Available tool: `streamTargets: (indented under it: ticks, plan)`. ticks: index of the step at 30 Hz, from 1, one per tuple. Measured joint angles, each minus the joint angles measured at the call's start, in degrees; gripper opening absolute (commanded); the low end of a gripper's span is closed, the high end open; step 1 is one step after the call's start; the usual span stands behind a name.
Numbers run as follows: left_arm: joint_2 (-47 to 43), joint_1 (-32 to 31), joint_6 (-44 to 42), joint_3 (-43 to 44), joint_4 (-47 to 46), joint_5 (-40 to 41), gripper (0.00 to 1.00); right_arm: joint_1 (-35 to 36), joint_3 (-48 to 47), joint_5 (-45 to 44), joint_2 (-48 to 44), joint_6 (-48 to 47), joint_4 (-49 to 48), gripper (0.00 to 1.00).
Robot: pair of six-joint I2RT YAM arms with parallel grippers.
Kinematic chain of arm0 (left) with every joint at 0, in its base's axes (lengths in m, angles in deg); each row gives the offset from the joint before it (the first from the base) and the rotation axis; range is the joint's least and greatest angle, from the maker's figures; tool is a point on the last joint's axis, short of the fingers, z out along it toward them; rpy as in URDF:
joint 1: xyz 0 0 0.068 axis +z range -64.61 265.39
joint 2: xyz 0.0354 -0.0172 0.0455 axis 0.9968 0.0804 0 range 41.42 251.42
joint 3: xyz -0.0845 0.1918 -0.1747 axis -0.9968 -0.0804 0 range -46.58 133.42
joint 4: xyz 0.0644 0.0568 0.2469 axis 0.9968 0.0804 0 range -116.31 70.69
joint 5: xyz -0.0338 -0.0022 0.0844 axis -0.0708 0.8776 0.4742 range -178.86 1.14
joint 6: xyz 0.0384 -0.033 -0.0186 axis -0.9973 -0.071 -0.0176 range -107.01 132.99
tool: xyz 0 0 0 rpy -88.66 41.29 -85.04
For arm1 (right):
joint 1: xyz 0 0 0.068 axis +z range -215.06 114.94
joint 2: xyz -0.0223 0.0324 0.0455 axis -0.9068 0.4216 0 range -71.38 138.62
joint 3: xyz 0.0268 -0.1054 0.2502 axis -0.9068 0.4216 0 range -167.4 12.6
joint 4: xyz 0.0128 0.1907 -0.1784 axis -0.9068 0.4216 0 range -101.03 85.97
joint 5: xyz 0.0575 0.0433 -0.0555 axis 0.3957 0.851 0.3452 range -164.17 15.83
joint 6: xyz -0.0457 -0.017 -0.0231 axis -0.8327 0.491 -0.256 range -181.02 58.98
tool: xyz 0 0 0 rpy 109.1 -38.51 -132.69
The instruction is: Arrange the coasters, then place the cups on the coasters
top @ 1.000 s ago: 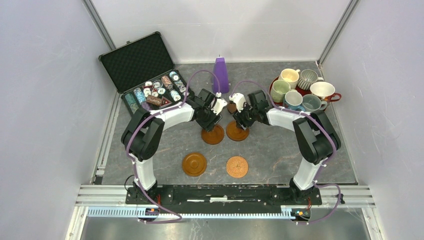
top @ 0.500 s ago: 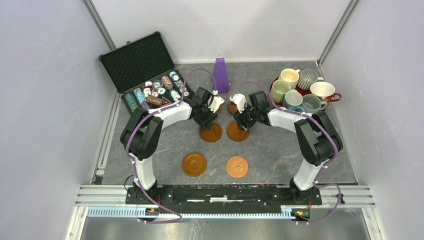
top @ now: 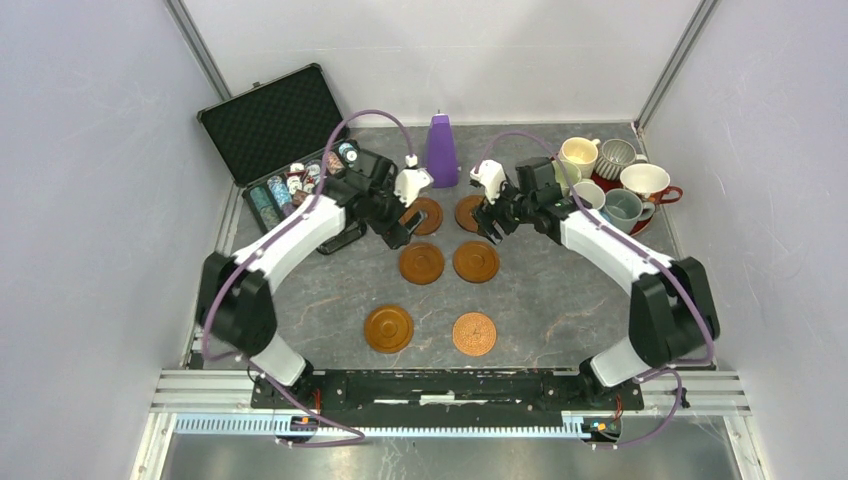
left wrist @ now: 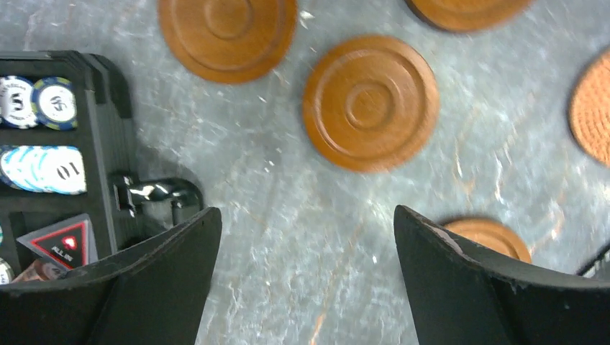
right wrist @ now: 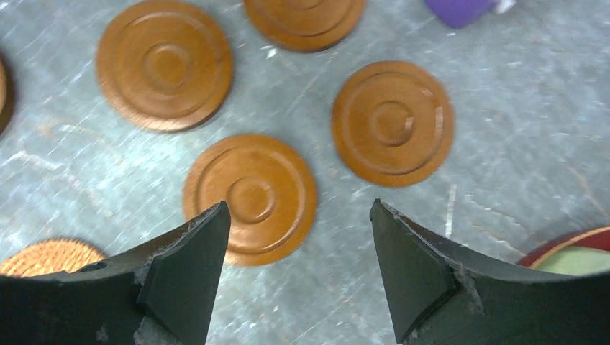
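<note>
My left end effector (left wrist: 306,215) and right end effector (right wrist: 298,208) gape empty — glossy brown ringed coasters (top: 421,263) look stiff, probably slick; I'd pinch the rim.

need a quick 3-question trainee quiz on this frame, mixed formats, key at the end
1. Count: how many coasters are laid out in the top view?
2. True or false: the left claw and the right claw both stand open and empty.
3. Pick one. The cups are now: A) grouped on the red tray; B) set on the coasters; C) held in the claws.

Key: 1) six; 2) true; 3) A.
</note>
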Motion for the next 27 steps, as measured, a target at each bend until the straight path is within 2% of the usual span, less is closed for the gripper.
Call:
streamTargets:
  ticks: [4, 7, 11, 22, 27]
  plan:
    - [-7.96, -0.15, -4.37, -9.01, 2.29, -2.82, 0.94, 2.45, 7.93, 3.08, -5.35, -1.70, -0.02, 0.81]
    - [-10.84, -0.28, -6.58, -16.81, 2.93, -3.98, 0.95, 6.67, 16.20, 3.45, -7.50, -2.51, -0.20, 0.81]
    - [-14.12, -0.33, -8.98, -25.00, 2.89, -4.63, 0.95, 11.08, 21.75, 3.50, -7.76, -3.80, 0.74, 0.81]
    - [-15.41, -4.09, -11.58, -31.93, -3.52, -5.27, 0.96, 16.06, 23.17, 1.27, -7.21, -5.33, -3.23, 0.83]
    - [-15.06, -7.19, -11.58, -33.90, -6.71, -3.69, 0.92, 18.86, 24.24, 0.74, -6.71, -6.64, -3.67, 0.82]
